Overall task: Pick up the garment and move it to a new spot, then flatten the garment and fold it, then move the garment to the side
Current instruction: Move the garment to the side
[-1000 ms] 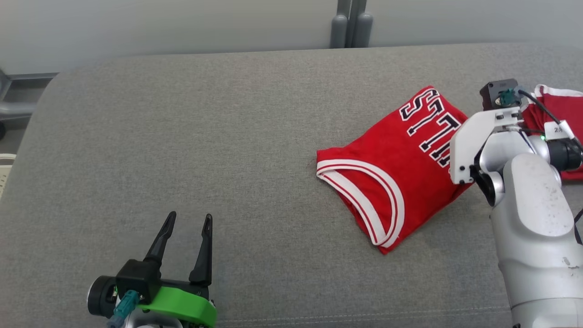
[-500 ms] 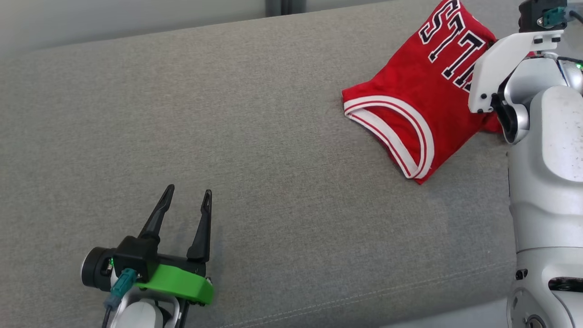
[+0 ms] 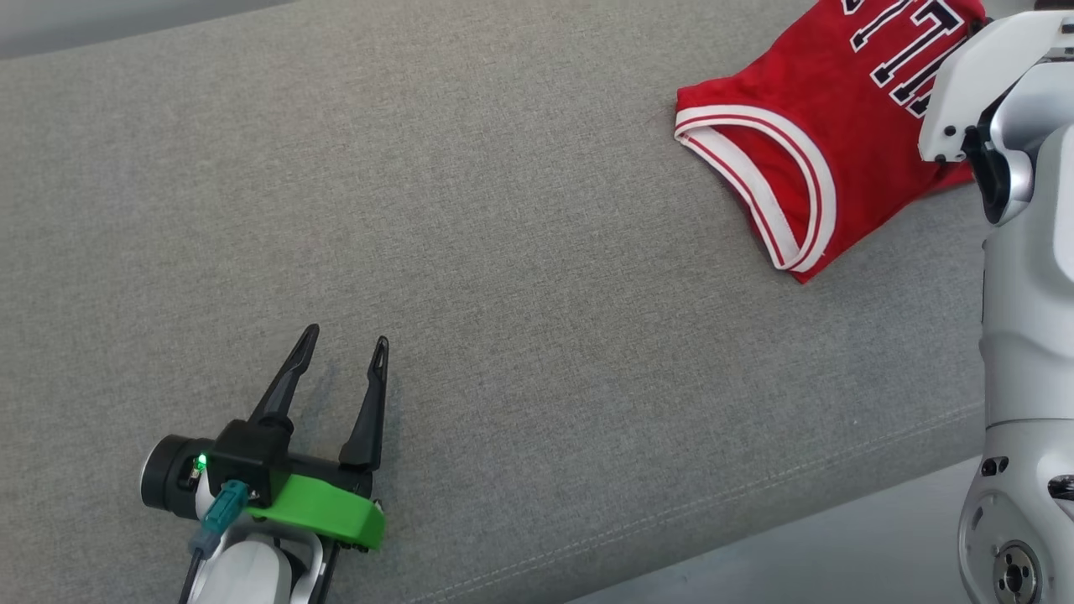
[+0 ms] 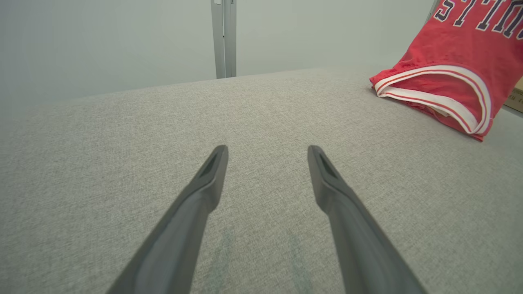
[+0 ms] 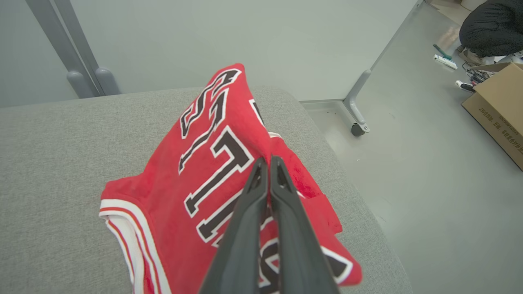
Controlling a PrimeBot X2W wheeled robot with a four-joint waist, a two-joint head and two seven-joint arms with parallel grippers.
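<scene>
Right hand (image 5: 266,161) closed tight on folded garment (image 5: 139,192), 1 o'clock in head view, near counter (image 3: 503,252) edge; a careless drag could tip it off. Left hand (image 3: 346,337) wide, empty.

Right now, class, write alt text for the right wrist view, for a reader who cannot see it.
The right gripper, fingers shut together, grips a folded red jersey with black-and-white lettering, held up over the end of a grey cushion. Beyond are a pale wall, a grey floor and a cardboard box.
</scene>
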